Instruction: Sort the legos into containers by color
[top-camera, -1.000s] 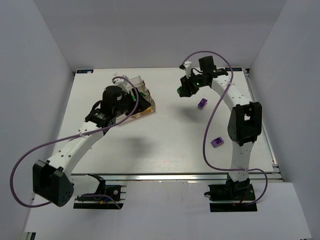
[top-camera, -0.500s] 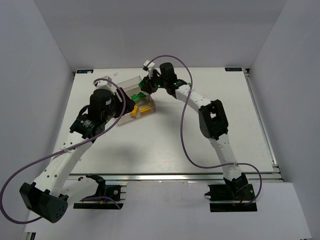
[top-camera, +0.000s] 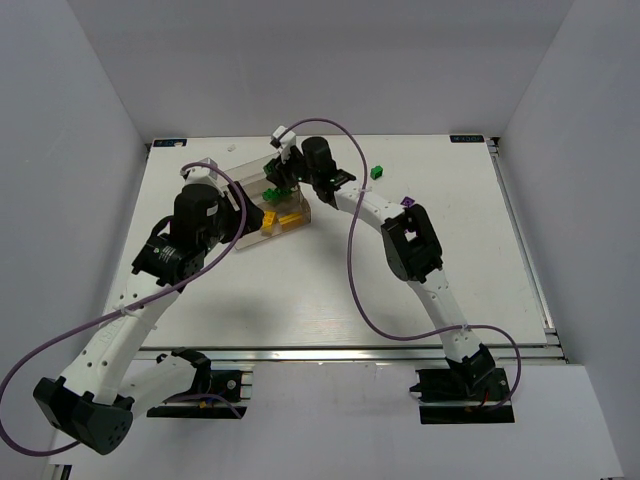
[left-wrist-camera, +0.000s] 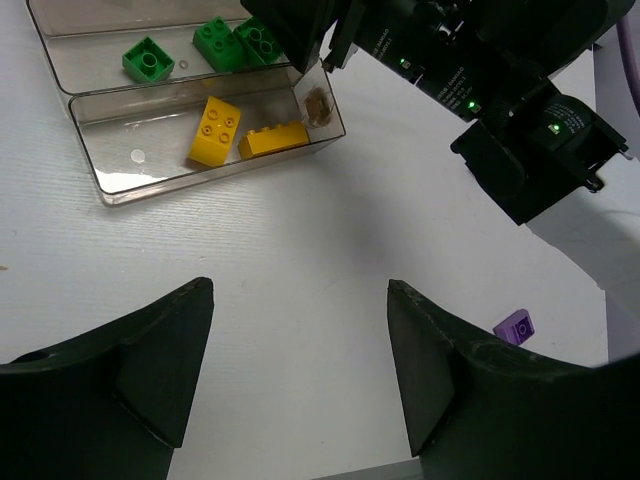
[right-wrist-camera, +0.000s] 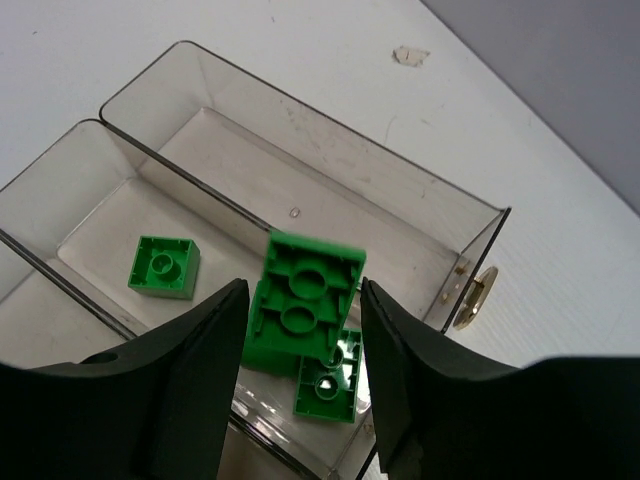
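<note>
Lego (right-wrist-camera: 300, 312) sits between right gripper (right-wrist-camera: 303, 295) jaws, possibly gripped.

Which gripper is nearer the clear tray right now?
Right. The right gripper hangs directly over the clear tray, above its middle compartment, with a green brick between its fingers. The left gripper is open over the table, short of the tray and not touching it.

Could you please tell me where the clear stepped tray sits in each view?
Top external: clear plastic stepped tray, left of centre, towards the back.
Left wrist: upper left, beyond the left tool.
Right wrist: centre, below the right tool holding a green studded brick.
Shared landmark: loose green bricks in its middle compartment.
</note>
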